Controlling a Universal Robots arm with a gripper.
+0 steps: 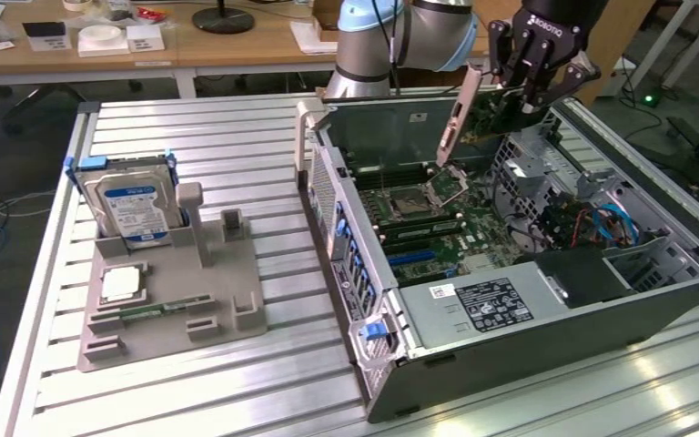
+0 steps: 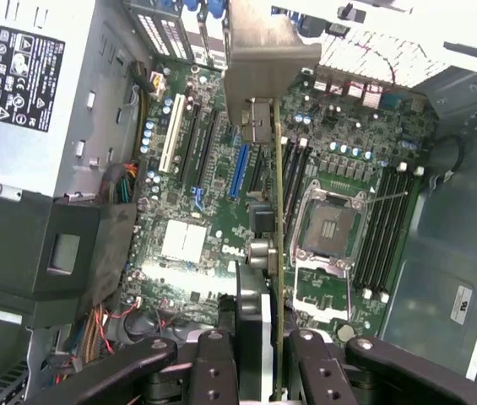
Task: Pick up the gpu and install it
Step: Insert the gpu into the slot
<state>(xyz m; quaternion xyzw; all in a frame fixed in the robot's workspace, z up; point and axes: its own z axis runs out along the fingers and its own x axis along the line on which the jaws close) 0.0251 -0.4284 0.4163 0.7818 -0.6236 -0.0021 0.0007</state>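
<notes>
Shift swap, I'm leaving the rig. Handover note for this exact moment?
Gripper: jaws shut on the gpu.
Gpu: in the air inside the open computer case, above the motherboard, edge toward the board, touching no slot.
Done: pickup.
Left: install; the card is not seated.
Elsewhere: hard drive stands in the grey holder beside the case.

The room was bright, with light from above. White glare lay on the ribbed metal surface [image 1: 653, 382]. Inside the computer case [image 1: 544, 355], some corners were dark with shadow.
</notes>
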